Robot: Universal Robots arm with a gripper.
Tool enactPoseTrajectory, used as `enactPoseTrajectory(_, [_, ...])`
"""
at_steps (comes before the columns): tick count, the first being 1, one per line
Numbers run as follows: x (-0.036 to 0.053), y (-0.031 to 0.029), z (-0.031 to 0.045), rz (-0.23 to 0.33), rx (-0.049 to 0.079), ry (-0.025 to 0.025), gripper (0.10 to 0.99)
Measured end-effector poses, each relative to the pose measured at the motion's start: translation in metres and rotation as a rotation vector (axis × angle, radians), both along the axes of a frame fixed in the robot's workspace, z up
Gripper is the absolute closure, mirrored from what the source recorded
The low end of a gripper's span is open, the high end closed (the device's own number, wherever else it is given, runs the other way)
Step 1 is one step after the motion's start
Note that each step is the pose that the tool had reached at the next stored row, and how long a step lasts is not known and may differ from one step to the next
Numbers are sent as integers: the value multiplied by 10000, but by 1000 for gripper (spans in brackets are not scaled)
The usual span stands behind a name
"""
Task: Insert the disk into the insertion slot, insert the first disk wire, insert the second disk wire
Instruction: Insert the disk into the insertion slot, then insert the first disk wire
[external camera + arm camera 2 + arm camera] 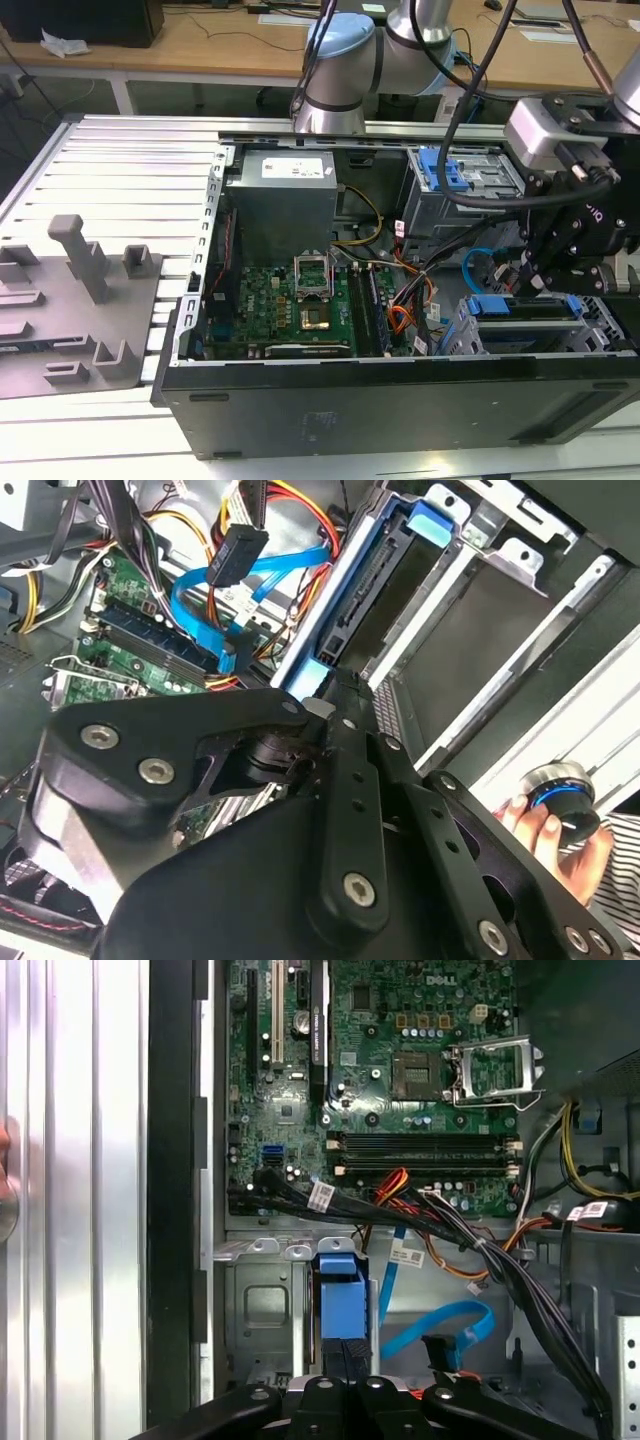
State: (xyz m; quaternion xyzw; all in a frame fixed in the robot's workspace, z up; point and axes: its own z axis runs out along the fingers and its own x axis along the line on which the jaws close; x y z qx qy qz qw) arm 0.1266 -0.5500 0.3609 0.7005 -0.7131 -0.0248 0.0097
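Note:
The disk, in its bright blue carrier (340, 1300), stands on edge in the insertion slot (258, 1305), a low grey metal cage at the case's front corner on the exterior view's right. In the second wrist view the blue carrier (335, 610) runs along the cage wall (480, 620), with the disk's black connector edge (375, 590) facing the motherboard. My gripper (345, 1358) is shut on the carrier's near end. In the exterior view the gripper (545, 285) hangs just above the blue carrier (520, 305). A loose blue wire (445, 1322) with a black plug (235, 555) lies beside the cage.
The open black case (400, 400) holds a motherboard (290, 300), a power supply (285, 200) and a taller cage with a blue latch (440, 170). Bundled cables (500, 1260) cross beside the slot. A grey fixture plate (80, 300) lies at the exterior view's left. A hand (545, 830) holds a knob.

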Motion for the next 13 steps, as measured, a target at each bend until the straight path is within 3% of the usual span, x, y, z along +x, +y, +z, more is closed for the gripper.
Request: enactPoseTrajectory(13, [19,0,-12,1,1,0,980])
